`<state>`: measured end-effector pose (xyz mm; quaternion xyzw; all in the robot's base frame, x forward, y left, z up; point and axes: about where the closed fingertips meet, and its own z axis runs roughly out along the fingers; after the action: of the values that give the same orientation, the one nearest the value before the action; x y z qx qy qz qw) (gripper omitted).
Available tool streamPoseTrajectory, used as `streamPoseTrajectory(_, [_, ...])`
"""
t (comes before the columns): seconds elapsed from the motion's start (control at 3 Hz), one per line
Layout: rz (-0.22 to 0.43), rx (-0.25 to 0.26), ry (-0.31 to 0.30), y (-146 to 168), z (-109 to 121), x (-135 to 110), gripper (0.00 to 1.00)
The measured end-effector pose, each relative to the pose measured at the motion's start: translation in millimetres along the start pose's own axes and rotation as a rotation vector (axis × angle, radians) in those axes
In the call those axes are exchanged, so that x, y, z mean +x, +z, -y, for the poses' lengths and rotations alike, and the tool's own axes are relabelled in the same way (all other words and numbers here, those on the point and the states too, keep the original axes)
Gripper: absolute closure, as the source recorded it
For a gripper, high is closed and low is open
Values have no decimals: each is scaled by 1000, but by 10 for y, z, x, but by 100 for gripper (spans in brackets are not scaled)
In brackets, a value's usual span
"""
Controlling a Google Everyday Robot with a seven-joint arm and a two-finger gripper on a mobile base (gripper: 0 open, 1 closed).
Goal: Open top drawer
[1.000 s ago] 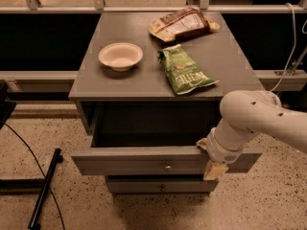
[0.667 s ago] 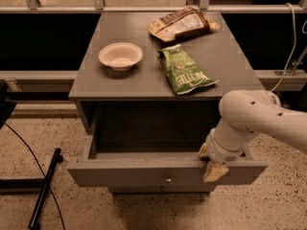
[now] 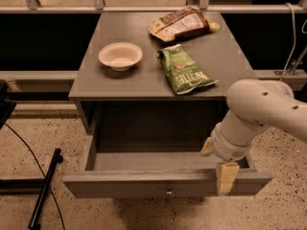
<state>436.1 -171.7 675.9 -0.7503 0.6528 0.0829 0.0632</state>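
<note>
The top drawer [image 3: 144, 185] stands pulled well out of the grey table [image 3: 139, 83], reaching toward the bottom of the frame. Its bare grey box is open to view, and a small round knob [image 3: 169, 192] sits at the middle of its front panel.

The gripper [image 3: 221, 174] is at lower right, on the top edge of the drawer's front panel near its right end, with a tan part hanging down over the front face. It is open, not clamped. The white arm [image 3: 259, 109] comes in from the right edge.

On the table, a white bowl [image 3: 120, 56] sits left of centre. A green bag [image 3: 184, 71] lies to its right, and a brown bag [image 3: 182, 24] lies behind, near the back edge.
</note>
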Motion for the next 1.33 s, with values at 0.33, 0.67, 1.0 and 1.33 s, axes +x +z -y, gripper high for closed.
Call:
streamPoseTrajectory(0.33, [4,23,-19,-407,-47,-39,0])
streamPoseTrajectory(0.67, [12,54,-31,-568,94,-3,15])
streamPoseTrajectory(1.0, [15,75,-39,-514,381,51,38])
streamPoseTrajectory(1.33, [26,79,-35,-285,606,129,62])
